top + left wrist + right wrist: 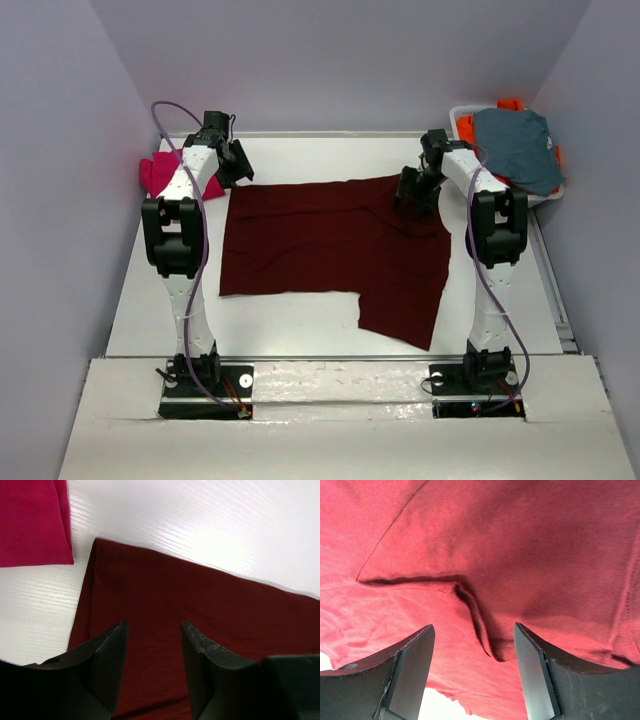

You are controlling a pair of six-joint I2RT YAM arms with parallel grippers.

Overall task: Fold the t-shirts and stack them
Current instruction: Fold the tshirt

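A large dark maroon t-shirt (320, 250) lies spread flat on the white table, one sleeve reaching toward the near right. My left gripper (235, 165) hovers over its far left corner, jaws open, with only flat maroon cloth (210, 605) beneath them (153, 626). My right gripper (415, 195) stands over the shirt's far right part. It is open too (473, 627), and a raised fold of the maroon cloth (475, 610) lies just ahead between the fingers. A folded magenta-pink t-shirt (158, 172) lies at the far left, just beyond the maroon corner (30, 520).
A white basket (556, 190) at the back right corner holds a grey-blue garment (515, 150) on top of orange ones (465, 127). Purple-grey walls close in the table on three sides. Bare white tabletop (290, 320) runs along the near side.
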